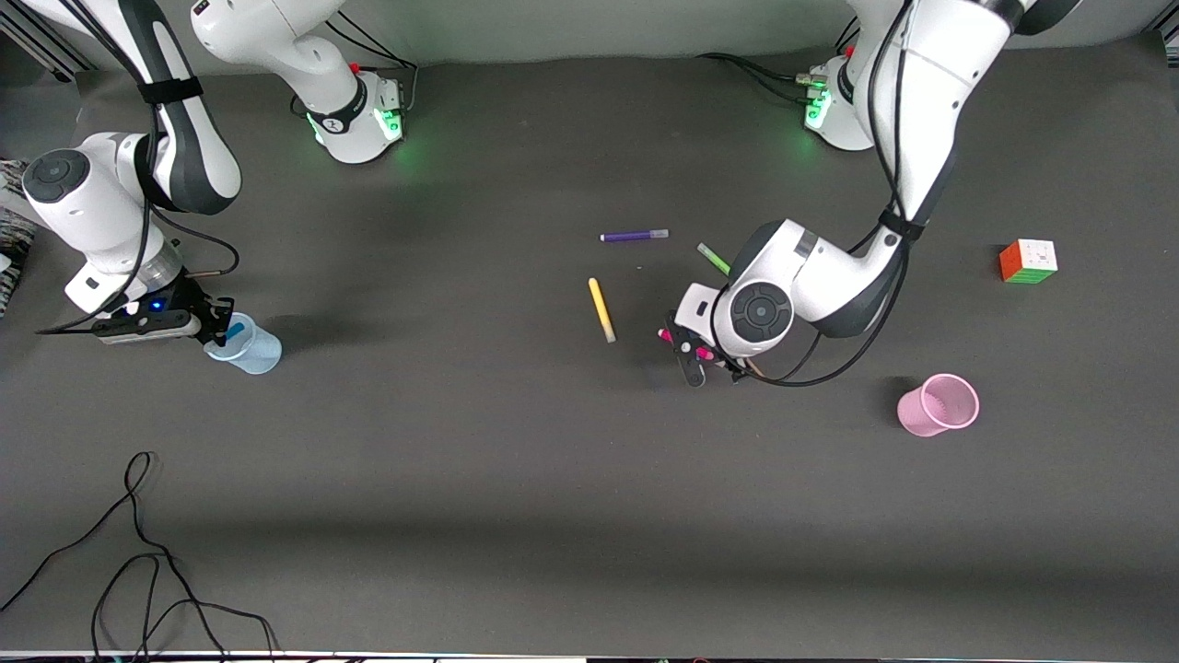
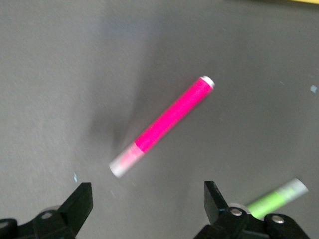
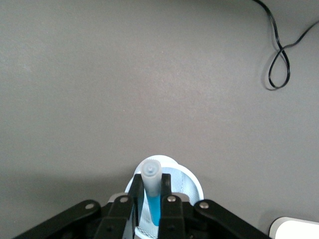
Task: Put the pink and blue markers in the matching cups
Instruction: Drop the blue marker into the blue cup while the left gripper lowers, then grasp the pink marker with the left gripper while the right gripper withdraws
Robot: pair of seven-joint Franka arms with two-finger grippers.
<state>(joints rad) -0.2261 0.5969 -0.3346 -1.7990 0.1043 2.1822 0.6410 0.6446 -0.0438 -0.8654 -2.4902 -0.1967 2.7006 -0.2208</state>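
**A:** Where are the two markers?

**B:** The pink marker [image 2: 164, 124] lies flat on the dark table [image 1: 516, 479], near its middle, directly under the left gripper [image 1: 697, 357]. That gripper's fingers [image 2: 79, 204] are spread wide, one on each side of the marker, not touching it. The blue marker [image 3: 152, 194] stands upright, pale cap up, pinched between the fingers of the right gripper [image 1: 221, 324], its lower end inside the blue cup [image 1: 247, 345].

**A:** And the cups?

**B:** The blue cup stands toward the right arm's end of the table. The pink cup [image 1: 939, 405] sits toward the left arm's end, upright with its mouth showing, well apart from the pink marker and a little nearer the front camera.

**A:** What else is on the table?

**B:** A yellow marker [image 1: 601, 310] lies beside the left gripper, toward the right arm's end. A purple marker [image 1: 634, 236] lies farther from the front camera than the yellow one. A green marker [image 1: 713, 258] is partly hidden by the left arm. A colour-block puzzle cube [image 1: 1028, 261] sits farther from the camera than the pink cup. A loose black cable [image 1: 138, 552] curls near the front edge.
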